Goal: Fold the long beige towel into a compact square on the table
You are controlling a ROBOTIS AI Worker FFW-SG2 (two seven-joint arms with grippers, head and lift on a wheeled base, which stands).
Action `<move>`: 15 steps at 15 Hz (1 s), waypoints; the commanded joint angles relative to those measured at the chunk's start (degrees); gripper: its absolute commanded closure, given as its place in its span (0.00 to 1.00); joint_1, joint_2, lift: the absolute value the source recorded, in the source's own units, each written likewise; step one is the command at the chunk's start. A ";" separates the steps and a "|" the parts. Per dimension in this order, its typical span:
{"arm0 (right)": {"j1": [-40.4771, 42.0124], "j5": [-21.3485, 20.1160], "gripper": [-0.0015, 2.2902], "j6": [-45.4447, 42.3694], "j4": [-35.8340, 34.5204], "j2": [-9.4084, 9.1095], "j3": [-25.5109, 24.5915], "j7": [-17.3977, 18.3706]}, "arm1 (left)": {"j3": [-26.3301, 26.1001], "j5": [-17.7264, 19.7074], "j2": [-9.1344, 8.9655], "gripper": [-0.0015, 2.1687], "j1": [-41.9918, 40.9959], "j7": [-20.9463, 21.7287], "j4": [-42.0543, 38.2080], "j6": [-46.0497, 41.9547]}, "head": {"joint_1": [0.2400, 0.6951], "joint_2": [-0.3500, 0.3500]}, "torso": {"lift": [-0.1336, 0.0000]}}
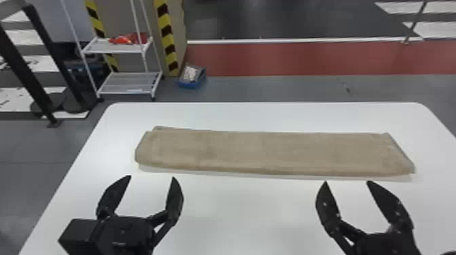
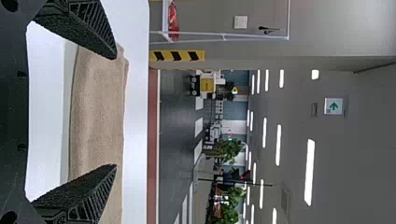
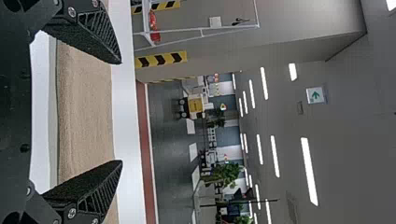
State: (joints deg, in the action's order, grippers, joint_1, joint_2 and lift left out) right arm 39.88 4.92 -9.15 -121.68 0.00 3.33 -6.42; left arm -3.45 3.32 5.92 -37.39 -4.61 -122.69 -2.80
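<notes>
foldwatcher: So what's looking risky here? The beige towel is lying in a long flat strip across the middle of the white table, and neither gripper is holding it.

clothnerd: Layers, I'm guessing. It's lying so flat that a finger could be catching only the top ply, and then the stack would be peeling apart instead of folding. Also, an under-layer is peeking out at the far left corner, so the next fold could be coming out uneven.

foldwatcher: And the grippers?

clothnerd: Left gripper and right gripper are both hanging on the near side of it, fingers spread wide, nothing between them. If they're coming in too low, tips could be scraping the tabletop and shoving cloth away.

foldwatcher: Which way is it pointing?

clothnerd: Its short ends are facing left and right, so the long axis is running left to right, roughly parallel to the table's far edge. A long side is facing the grippers.
</notes>
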 commanded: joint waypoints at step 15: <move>-0.24 0.26 0.06 1.21 -0.49 -0.05 -0.08 0.18 | 0.20 -0.07 0.06 0.03 -0.14 0.04 -0.36 0.13 | 1.00 0.57 | 0.08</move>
State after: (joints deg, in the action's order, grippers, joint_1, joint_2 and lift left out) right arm 39.92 5.18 -8.58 -122.35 0.00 3.25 -6.24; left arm -3.40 3.08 5.98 -37.72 -4.57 -123.34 -2.67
